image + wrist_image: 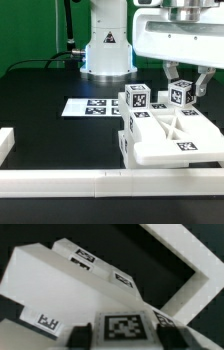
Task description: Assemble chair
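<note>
two tagged white cubes [136, 99], one chair frame [172, 137], one marker board [92, 106]

The arm [172, 35] is built of smooth, glossy white shells with rounded edges. Its broad white wrist housing is boxy with softened corners, and a grey ringed flange sits above it. At the far edge of the worktop stands the base [106, 48], a white flared pedestal with a small dark triangular marking on its front and a pale blue glow along its lower rim. Black cables [68, 30] hang behind the base. The gripper [185, 88] has two pale grey fingers under the white housing. In the wrist view the fingertips [82, 332] are black, blocky and slightly blurred, with squared edges.
</note>
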{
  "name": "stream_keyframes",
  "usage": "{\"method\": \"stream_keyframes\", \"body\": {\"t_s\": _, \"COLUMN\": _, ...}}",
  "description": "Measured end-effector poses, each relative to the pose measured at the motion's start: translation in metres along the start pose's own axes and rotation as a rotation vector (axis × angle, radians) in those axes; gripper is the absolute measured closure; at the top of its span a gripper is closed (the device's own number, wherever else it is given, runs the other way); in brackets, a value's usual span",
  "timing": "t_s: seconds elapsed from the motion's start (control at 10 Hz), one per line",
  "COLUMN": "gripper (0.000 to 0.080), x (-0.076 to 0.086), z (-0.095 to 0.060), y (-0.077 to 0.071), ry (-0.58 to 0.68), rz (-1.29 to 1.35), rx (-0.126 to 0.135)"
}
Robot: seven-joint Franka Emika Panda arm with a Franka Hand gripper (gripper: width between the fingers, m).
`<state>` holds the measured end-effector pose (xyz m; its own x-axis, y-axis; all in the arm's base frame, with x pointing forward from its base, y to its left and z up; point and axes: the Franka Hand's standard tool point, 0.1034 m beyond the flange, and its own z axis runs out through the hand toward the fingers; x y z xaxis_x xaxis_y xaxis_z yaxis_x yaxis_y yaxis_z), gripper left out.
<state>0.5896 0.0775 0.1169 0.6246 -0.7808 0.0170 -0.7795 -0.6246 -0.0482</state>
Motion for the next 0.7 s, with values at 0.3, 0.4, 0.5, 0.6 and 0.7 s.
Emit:
{"method": "stream_keyframes", "body": {"t_s": 0.3, "gripper": 0.0164, "x": 0.0007, "z": -0.0004, "y": 0.0006, "ry": -0.001, "rz": -0.211, "rx": -0.002}}
{"method": "stream_keyframes", "body": {"t_s": 0.4, "gripper": 0.0164, "x": 0.0010, "z": -0.0008, "y": 0.0001, "ry": 0.003, "rz": -0.341, "rx": -0.003}}
{"method": "stream_keyframes", "body": {"t_s": 0.5, "gripper": 0.0152, "x": 0.0004, "z": -0.0015, "y": -0.0013, "ry": 0.004, "rz": -0.469, "rx": -0.002}}
{"method": "stream_keyframes", "body": {"t_s": 0.6, "gripper": 0.0152, "x": -0.0007, "z": -0.0017, "y": -0.0025, "ry": 0.005, "rz": -0.578, "rx": -0.002}}
{"method": "stream_keyframes", "body": {"t_s": 0.7, "gripper": 0.0150, "x": -0.0022, "z": -0.0014, "y": -0.0034, "ry": 0.004, "rz": -0.715, "rx": -0.001}}
